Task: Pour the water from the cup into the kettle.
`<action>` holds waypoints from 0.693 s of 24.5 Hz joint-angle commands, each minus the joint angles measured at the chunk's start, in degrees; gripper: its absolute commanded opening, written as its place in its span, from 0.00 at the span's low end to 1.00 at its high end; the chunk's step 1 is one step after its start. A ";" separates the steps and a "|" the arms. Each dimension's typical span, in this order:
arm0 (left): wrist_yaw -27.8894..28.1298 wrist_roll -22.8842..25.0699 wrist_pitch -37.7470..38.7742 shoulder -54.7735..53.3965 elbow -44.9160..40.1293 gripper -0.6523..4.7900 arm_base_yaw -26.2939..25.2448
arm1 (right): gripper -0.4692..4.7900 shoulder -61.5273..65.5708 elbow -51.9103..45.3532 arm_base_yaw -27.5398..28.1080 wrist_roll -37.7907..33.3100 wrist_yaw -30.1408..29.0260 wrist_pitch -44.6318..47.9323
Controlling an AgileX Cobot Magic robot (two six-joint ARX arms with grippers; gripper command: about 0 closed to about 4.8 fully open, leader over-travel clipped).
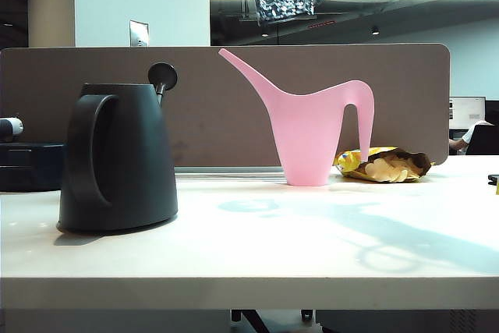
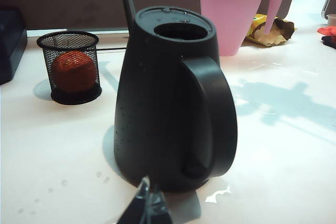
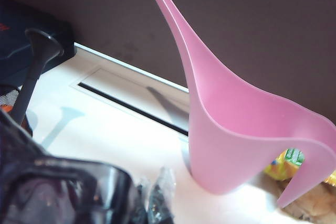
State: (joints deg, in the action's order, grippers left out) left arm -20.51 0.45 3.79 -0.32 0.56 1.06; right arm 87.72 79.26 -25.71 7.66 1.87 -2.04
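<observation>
Exterior view: the kettle (image 1: 117,157) stood upright on the white tabletop (image 1: 249,255), left of the pink watering can (image 1: 312,126); only the right arm showed there.
Left gripper (image 2: 147,205): low beside the kettle's base, only its tips visible, fingers closed on nothing.
Right gripper (image 3: 155,198): fingers closed on the cup (image 3: 68,192), a dark translucent glass at the frame edge near the kettle's knob (image 3: 44,43).
Behind: a mesh holder (image 2: 71,66) with an orange ball (image 2: 73,71); a snack bag (image 1: 386,165) beside the watering can.

No readable text, label or number shows on anything in these views.
</observation>
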 commanded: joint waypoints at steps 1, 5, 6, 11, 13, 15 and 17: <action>-0.31 0.15 -0.61 -0.04 0.13 0.11 0.04 | 0.08 1.25 2.91 -1.97 0.22 2.08 0.39; -0.33 0.15 -0.61 -0.04 0.13 0.11 0.04 | 0.08 3.98 6.45 -4.87 3.87 5.90 -0.90; -0.31 0.15 -0.61 -0.04 0.13 0.11 0.04 | 0.08 4.90 7.56 -5.40 4.94 6.54 -1.64; -0.31 0.15 -0.48 -0.04 0.13 0.11 0.04 | 0.08 11.63 15.76 -9.18 10.27 10.80 -6.54; -0.33 0.15 -0.44 -0.04 0.15 0.11 0.04 | 0.08 15.06 19.63 -11.37 13.03 12.63 -6.95; -0.31 0.15 -0.44 -0.04 0.13 0.11 0.04 | 0.08 16.61 21.24 -12.22 14.16 12.68 -7.21; -0.31 0.15 -0.44 -0.04 0.13 0.11 0.04 | 0.08 18.05 22.69 -13.11 15.47 12.79 -7.39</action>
State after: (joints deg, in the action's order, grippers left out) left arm -20.51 0.45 3.86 -0.32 0.58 1.06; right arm 105.45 100.99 -38.33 21.85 14.26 -10.13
